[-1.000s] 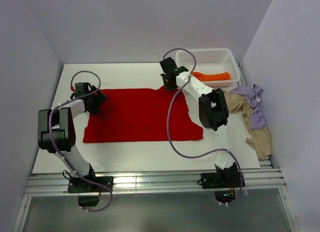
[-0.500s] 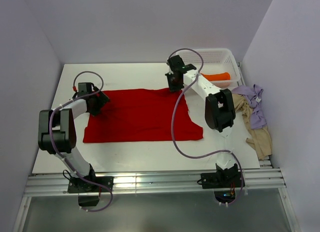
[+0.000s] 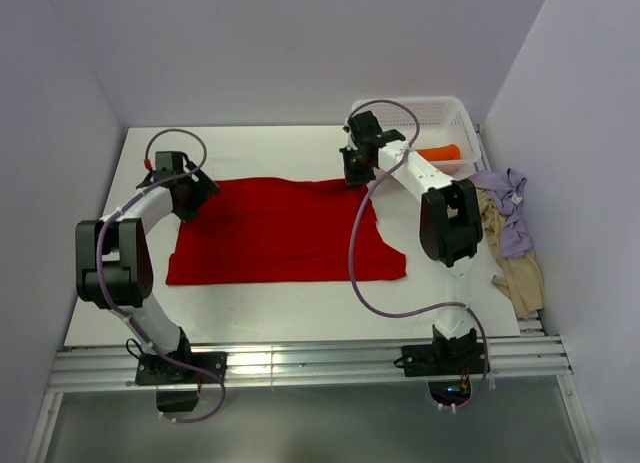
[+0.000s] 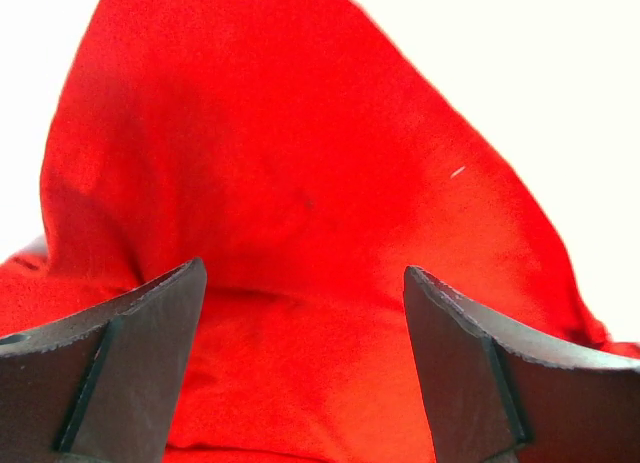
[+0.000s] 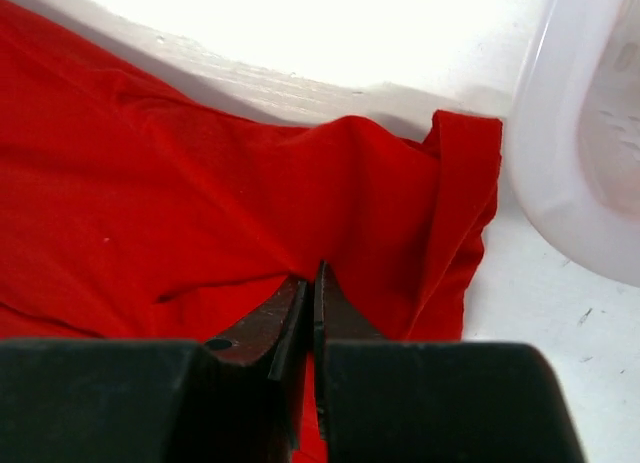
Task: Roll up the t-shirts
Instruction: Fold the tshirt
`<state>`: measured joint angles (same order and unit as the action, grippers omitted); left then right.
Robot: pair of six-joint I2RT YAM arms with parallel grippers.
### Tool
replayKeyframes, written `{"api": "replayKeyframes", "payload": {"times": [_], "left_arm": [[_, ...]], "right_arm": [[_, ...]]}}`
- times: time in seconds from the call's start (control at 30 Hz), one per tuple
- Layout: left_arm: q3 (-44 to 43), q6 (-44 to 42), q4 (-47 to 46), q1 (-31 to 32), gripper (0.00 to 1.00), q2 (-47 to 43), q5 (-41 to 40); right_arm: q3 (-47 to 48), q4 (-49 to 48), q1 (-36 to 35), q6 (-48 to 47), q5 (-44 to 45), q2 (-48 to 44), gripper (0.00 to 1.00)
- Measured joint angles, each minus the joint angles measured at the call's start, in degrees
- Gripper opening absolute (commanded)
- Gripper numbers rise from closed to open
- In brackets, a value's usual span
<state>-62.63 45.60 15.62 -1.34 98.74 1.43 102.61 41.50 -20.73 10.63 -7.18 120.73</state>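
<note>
So the bright red short-sleeved t-shirt [image 3: 280,233] is spread out flat in the middle of the white counter [image 3: 280,303], long side running left to right. The near edge is pretty straight and the right side looks a bit crumpled.

The left claw [image 4: 302,275] is over the far left corner of it. Its two dark fingers are wide apart with nothing between them, just red cloth below, rising in a soft peak beyond the tips.

The right claw [image 5: 312,280] is at the far right corner. Its fingers are pressed together with only a hairline between them, pinched on a fold of the red t-shirt. You can see creases running into the tips, and the corner of the cloth is bunched and folded over just to the right.

Right beside that corner is the white plastic mesh basket [image 3: 466,123], sitting at the far right of the counter. A rolled orange t-shirt [image 3: 440,153] is lying in it along the near wall.

Further right, at the counter's right edge, there's a loose heap with a beige t-shirt [image 3: 520,273] underneath and a lavender t-shirt [image 3: 512,218] draped on top. The heap is apart from the red one and partly hanging off the edge. Both arms stretch from the near edge out to the far side.
</note>
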Motion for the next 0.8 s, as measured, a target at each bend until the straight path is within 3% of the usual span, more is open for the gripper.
{"api": "replayKeyframes", "payload": {"times": [0.33,0.8], "left_arm": [[-16.22,-1.6,5.05,-5.81,0.84,7.28,-0.28],[-27.17,-2.97,9.68,-9.46,0.66,20.76,-0.85]], "right_arm": [[-2.82,-1.92,0.0,0.94,-1.14,-2.99,0.08],[-4.7,-3.65,0.0,1.31,-2.36,-4.24,0.07]]}}
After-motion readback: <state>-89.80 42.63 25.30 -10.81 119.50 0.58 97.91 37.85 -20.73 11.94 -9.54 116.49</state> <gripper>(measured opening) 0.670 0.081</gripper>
